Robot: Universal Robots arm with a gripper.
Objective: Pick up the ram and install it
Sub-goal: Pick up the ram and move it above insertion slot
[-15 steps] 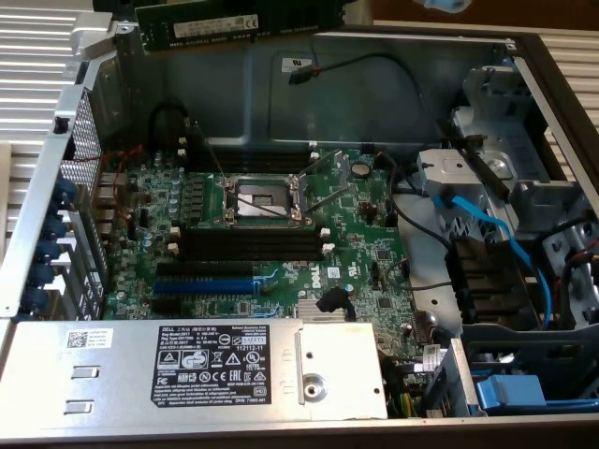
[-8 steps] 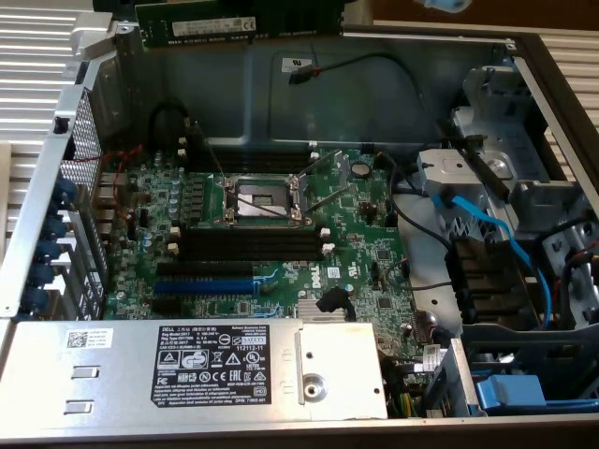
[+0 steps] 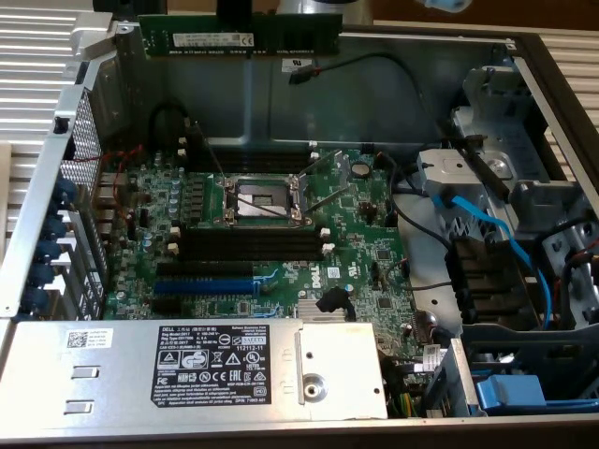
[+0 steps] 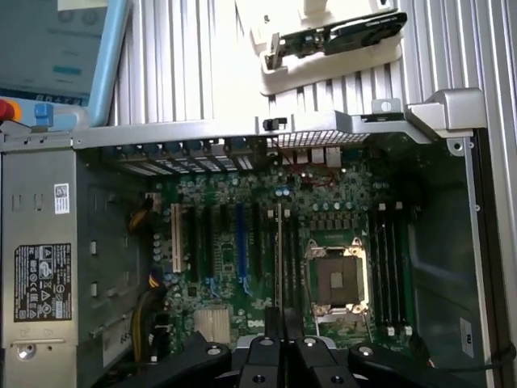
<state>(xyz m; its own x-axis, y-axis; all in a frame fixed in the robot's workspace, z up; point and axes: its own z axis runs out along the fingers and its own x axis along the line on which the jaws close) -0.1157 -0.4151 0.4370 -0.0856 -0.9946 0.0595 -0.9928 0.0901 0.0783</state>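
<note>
Matt green PCB ram (image 3: 239, 36); dull grey sheet-metal case (image 3: 374, 103); blk plastic slots (image 3: 248, 241).

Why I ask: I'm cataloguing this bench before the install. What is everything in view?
ram: one, dark green with white label, in the air above the case
computer case: one, grey metal, lying open
motherboard: one, green, on the case floor
CPU socket: one, silver-framed, mid-board
black slots: several, black with white end clips, either side of the socket
blue slot: one, blue, between the black slots and the power supply
power supply: one, silver with black label, along the case's edge
blue cable: at least one, exterior view's right
end effector: one, black, shut on the ram
</note>
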